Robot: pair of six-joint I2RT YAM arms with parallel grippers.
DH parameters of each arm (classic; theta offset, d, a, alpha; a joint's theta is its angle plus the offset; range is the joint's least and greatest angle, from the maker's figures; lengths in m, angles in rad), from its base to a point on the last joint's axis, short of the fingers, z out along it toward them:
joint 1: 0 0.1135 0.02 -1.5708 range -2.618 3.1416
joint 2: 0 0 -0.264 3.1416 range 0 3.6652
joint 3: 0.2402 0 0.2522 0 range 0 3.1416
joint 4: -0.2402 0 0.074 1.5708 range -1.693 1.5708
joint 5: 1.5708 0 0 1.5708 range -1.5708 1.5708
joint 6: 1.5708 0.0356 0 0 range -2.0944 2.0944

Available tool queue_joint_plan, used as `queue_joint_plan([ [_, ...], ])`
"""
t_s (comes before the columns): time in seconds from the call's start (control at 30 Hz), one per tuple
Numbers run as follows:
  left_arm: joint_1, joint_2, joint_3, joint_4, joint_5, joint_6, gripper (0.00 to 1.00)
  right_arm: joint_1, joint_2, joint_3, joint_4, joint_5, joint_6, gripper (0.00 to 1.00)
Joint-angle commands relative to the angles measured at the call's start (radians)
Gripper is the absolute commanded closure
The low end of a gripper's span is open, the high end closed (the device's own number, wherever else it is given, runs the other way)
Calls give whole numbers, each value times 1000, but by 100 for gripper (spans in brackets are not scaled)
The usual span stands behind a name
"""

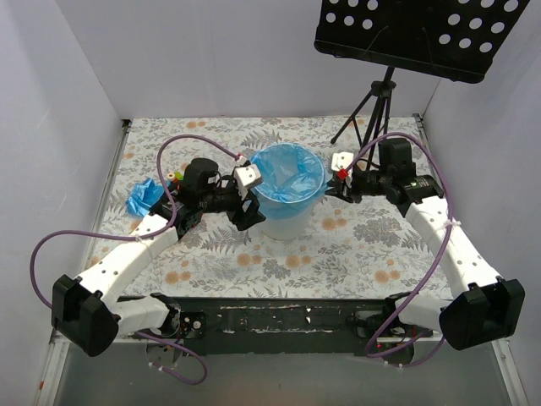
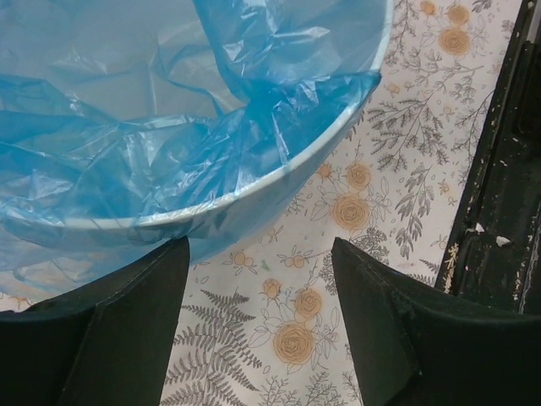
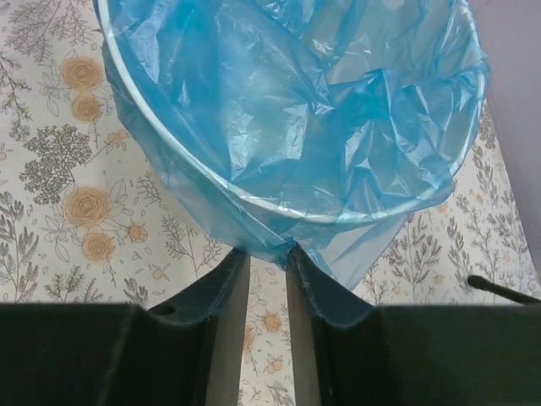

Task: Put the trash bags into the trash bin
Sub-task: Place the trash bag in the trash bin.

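Observation:
The cream-white trash bin stands mid-table. A blue trash bag lines it, its film draped over the rim. My left gripper is at the bin's near-left side. In the left wrist view it is open with only tablecloth between the fingers, just below the rim. My right gripper is at the bin's right rim. In the right wrist view its fingers stand close together on the bag's hanging edge outside the rim. A second crumpled blue bag lies at the left.
A black perforated music stand on a tripod stands at the back right. White walls enclose the left, back and right sides. The floral tablecloth covers the table. A black rail runs along the near edge.

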Motion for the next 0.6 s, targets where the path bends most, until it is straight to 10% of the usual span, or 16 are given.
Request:
queue_joint_plan([
  [0.0,-10,-26,-43,67,-65,21,35,-1,-5,-5,-9,-81,-82,81],
  [0.1,-10,-14,-63,115,-104,-18,39,-1,-84,-97,-5,-59,-188,99],
  [0.57,-12,-9,-124,153,-147,-16,28,29,-410,-640,524,181,-302,97],
])
